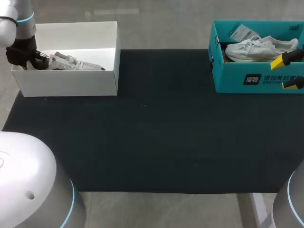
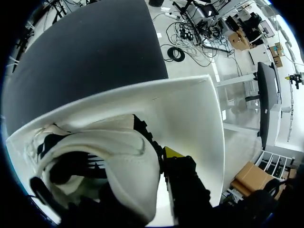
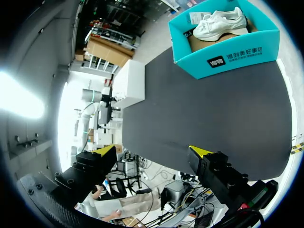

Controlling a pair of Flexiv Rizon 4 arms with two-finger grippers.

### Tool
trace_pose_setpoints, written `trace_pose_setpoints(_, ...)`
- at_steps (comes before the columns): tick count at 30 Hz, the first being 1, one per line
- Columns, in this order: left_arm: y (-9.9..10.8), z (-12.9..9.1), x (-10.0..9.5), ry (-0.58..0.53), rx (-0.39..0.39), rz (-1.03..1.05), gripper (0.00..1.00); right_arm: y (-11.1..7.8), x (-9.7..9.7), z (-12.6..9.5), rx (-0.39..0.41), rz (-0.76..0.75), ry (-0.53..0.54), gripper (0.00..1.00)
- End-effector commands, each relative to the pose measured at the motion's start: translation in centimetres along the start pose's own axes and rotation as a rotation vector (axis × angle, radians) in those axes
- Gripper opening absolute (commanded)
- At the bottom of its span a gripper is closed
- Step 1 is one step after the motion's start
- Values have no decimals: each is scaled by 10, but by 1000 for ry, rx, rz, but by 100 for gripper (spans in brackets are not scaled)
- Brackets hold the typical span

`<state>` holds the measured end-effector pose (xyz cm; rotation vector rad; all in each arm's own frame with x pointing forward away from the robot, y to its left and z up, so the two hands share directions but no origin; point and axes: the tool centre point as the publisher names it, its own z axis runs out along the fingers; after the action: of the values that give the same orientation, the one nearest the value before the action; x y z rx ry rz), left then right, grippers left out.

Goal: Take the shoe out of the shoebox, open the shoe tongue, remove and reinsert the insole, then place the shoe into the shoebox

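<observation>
A white and black shoe (image 1: 71, 61) lies in the white shoebox (image 1: 71, 85) at the mat's far left. My left gripper (image 1: 35, 59) reaches into that box at the shoe's left end. In the left wrist view the white shoe (image 2: 118, 156) fills the space by the gripper (image 2: 159, 159). One yellow-tipped finger (image 2: 173, 153) presses on the shoe's outer side, and the other finger is hidden inside the shoe's dark opening. My right gripper (image 1: 287, 71) stands open beside the teal shoebox (image 1: 237, 78), with nothing between its fingers (image 3: 199, 152).
A white sneaker (image 1: 259, 47) and a paper tag (image 1: 242, 32) lie in the teal box (image 3: 228, 57) at the far right. The black mat (image 1: 152, 142) spans the table between the two boxes. The white box's walls (image 2: 199, 123) stand close around my left gripper.
</observation>
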<state>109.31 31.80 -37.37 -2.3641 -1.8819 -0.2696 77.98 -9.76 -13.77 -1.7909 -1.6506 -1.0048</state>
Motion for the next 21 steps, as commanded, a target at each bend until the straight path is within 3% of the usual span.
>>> trace_pose_setpoints(1, -2, 14, -6, 18, 4, 9, 0, 0, 0, 0, -1, 1, -2, 100)
trace_pose_setpoints(6, -2, 26, -11, 27, 40, 25, 0, 0, 0, 0, -1, 1, -2, 100)
trace_pose_setpoints(7, -1, 28, -12, 28, 44, 25, 4, 0, 0, 0, -1, 1, -2, 100)
trace_pose_setpoints(9, 0, 31, -12, 44, 58, 36, 46, 0, 0, 0, -1, 1, -2, 100)
trace_pose_setpoints(10, 1, 31, -12, 43, 68, 36, 62, 0, 0, 0, -1, 1, -2, 100)
trace_pose_setpoints(14, 3, 22, -6, 39, 66, 41, 100, 0, 0, 0, -1, 1, -2, 100)
trace_pose_setpoints(21, 2, -12, -3, -6, 27, 40, 100, 0, 0, 0, -1, 1, -2, 100)
